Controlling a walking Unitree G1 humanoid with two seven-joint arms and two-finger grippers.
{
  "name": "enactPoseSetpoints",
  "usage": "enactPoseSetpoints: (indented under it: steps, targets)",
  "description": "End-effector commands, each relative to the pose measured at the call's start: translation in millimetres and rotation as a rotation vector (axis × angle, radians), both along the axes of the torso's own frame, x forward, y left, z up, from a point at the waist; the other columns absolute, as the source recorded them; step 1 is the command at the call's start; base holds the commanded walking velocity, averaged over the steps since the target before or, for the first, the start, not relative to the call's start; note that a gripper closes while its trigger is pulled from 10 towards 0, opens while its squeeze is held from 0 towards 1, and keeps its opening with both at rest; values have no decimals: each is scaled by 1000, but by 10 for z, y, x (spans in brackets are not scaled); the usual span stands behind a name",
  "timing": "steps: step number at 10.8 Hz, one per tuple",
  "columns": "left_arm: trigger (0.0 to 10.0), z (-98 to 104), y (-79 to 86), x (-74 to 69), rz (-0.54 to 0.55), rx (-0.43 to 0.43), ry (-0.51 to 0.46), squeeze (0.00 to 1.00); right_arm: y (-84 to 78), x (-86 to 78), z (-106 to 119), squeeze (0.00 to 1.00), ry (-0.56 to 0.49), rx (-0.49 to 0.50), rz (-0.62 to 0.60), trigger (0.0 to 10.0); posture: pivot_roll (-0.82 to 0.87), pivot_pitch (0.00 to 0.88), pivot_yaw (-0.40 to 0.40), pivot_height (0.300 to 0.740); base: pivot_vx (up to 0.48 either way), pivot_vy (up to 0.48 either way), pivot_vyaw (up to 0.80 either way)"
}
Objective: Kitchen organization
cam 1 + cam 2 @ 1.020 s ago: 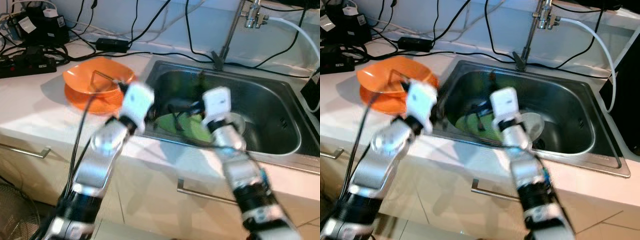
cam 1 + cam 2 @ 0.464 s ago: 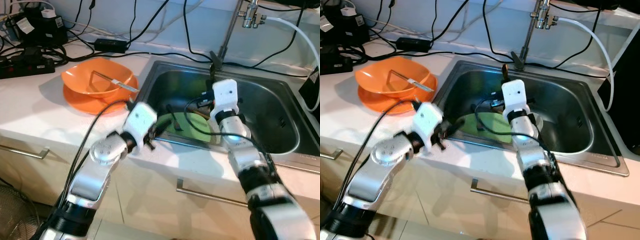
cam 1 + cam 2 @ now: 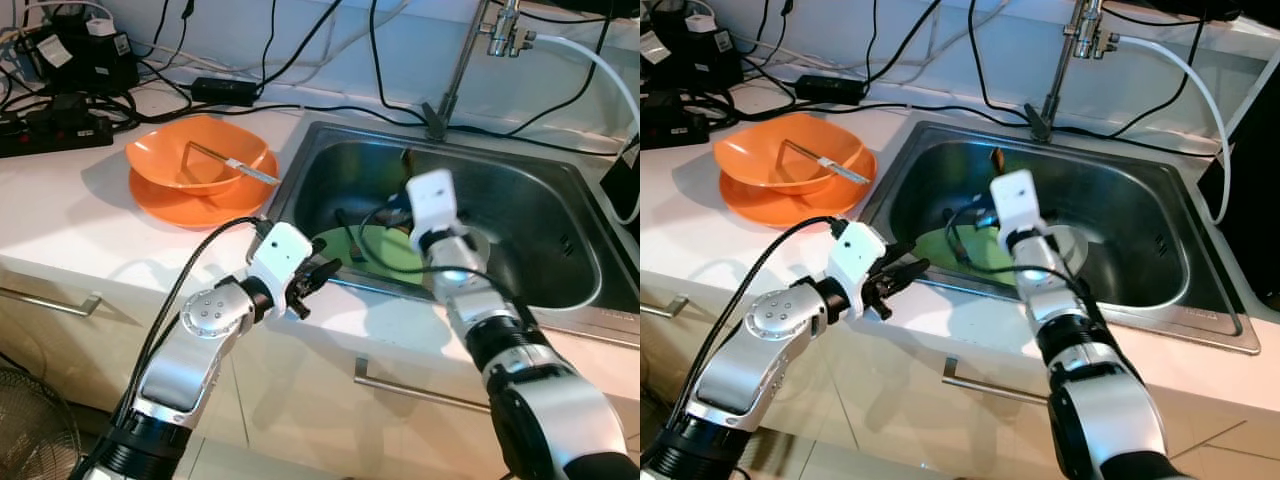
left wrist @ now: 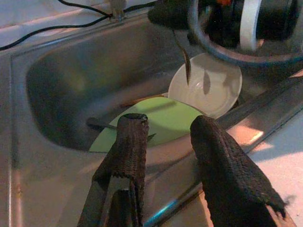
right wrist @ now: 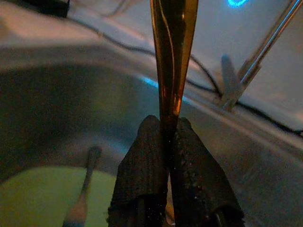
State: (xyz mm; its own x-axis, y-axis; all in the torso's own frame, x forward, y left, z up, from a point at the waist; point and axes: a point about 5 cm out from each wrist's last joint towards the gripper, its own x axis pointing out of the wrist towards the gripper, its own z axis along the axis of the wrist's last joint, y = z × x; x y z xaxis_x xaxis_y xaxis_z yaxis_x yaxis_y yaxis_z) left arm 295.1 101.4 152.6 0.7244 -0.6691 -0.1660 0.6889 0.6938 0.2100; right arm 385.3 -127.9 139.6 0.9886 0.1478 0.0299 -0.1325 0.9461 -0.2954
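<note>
In the steel sink (image 3: 560, 200) lie a green plate (image 3: 385, 252) and a white plate (image 4: 213, 90), with a dark utensil (image 5: 85, 189) resting on the green one. My right gripper (image 5: 165, 125) hovers over the sink, shut on the lower end of an amber-brown utensil handle (image 5: 173, 52) that points upward; its tip (image 3: 406, 160) rises above the wrist. My left gripper (image 4: 168, 127) is open over the counter's front rim (image 3: 350, 305) of the sink, facing the green plate, with nothing between its fingers (image 4: 132, 151).
An orange bowl (image 3: 200, 160) sits on an orange plate at the left of the sink, with a metal utensil (image 3: 232, 164) in it. The faucet (image 3: 460, 60) stands behind the sink. A power strip and cables (image 3: 60, 120) crowd the back left. Drawer handles (image 3: 400, 385) lie below.
My left gripper has dropped from beside the orange bowl to the sink's front rim and edged right. The right gripper with its handle has shifted slightly left over the sink.
</note>
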Motion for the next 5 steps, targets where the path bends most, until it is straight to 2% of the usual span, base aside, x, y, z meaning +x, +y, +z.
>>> enactPoseSetpoints:
  steps: [1, 5]
  targets:
    - [10000, -111, -8, -33, -2, -6, 68, 0, 2, 27, 15, 0, 12, -10, -15, 10000, 272, 22, -77, 740, 0, 0, 0]
    - [10000, -147, -18, -67, -4, -8, 97, 0, 18, 9, -126, 0, 110, -5, -26, 10000, 288, 26, -88, 740, 0, 0, 0]
